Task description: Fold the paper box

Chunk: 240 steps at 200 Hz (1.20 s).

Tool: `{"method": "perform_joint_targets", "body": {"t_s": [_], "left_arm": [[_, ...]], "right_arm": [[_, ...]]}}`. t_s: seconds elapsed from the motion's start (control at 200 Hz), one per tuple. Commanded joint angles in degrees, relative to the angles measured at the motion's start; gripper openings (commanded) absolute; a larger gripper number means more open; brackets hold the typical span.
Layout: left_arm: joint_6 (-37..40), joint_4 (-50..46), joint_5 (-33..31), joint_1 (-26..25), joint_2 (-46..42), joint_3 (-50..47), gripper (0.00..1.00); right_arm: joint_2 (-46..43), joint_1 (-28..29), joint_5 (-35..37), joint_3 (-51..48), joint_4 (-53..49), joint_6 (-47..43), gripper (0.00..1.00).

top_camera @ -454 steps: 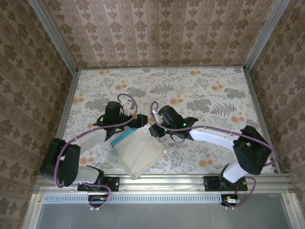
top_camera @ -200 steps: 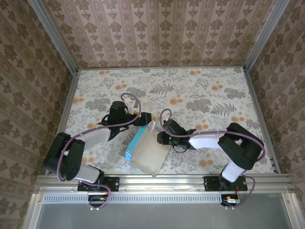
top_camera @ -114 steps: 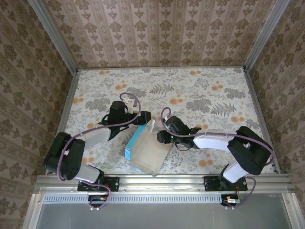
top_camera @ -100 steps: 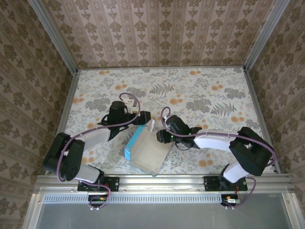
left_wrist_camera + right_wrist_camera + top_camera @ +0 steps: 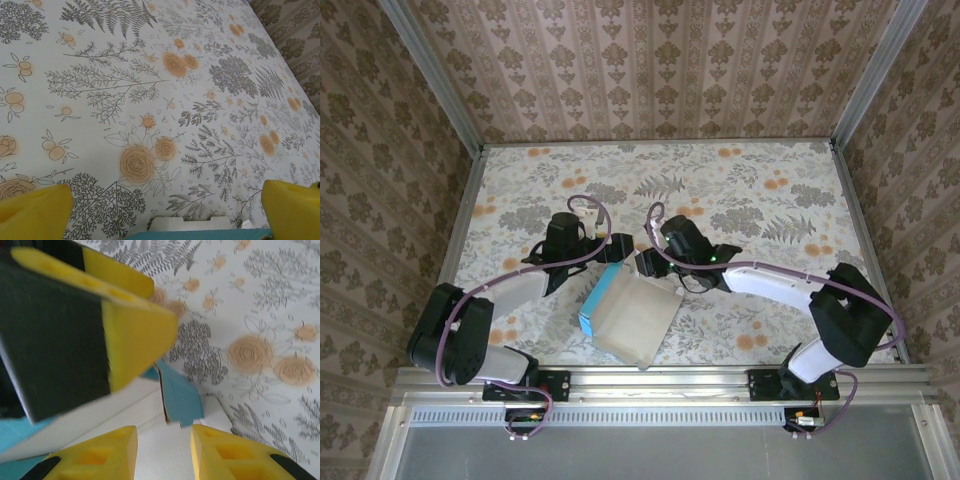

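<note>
The paper box (image 5: 632, 318) lies near the front of the table, white face up, with a turquoise side wall (image 5: 592, 305) standing along its left edge. My left gripper (image 5: 620, 244) hovers just beyond the box's far edge, wide open and holding nothing. In the left wrist view its yellow fingers (image 5: 35, 210) flank a white tab of the paper box (image 5: 195, 223) on a turquoise edge. My right gripper (image 5: 645, 263) sits at the box's far right corner. In the right wrist view the right gripper (image 5: 164, 434) is partly open over the white card, with a turquoise flap (image 5: 181, 396) ahead of it.
The flowered tablecloth (image 5: 750, 190) stretches free behind and to the right of both arms. Patterned walls close in the table on three sides. A metal rail (image 5: 660, 378) runs along the near edge, just in front of the box. The two grippers are almost touching.
My right gripper has moved away from the near edge and leftward, up to the box's far corner beside the left gripper. The white flap that stood up there still shows.
</note>
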Motion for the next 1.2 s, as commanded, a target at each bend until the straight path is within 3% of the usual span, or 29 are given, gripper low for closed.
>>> {"method": "perform_joint_targets", "body": {"t_s": [0.0, 0.58, 0.865, 1.195], "left_arm": [[0.6, -1.5, -0.7, 0.4, -0.9, -1.1, 0.97], [0.1, -1.2, 0.0, 0.8, -0.9, -1.2, 0.97], [-0.4, -0.6, -0.2, 0.7, -0.4, -0.9, 0.97], [-0.3, -1.6, -1.6, 0.7, -0.7, -1.2, 0.97]], "right_arm": [[2.5, -0.2, -0.3, 3.0, -2.9, -3.6, 0.35], [6.9, -0.4, 1.4, 6.7, -3.2, -5.3, 0.19], [5.4, 2.0, 8.3, 8.3, -7.9, -7.1, 0.08], [6.1, 4.8, 13.0, 9.0, -9.7, -6.3, 0.08]]}}
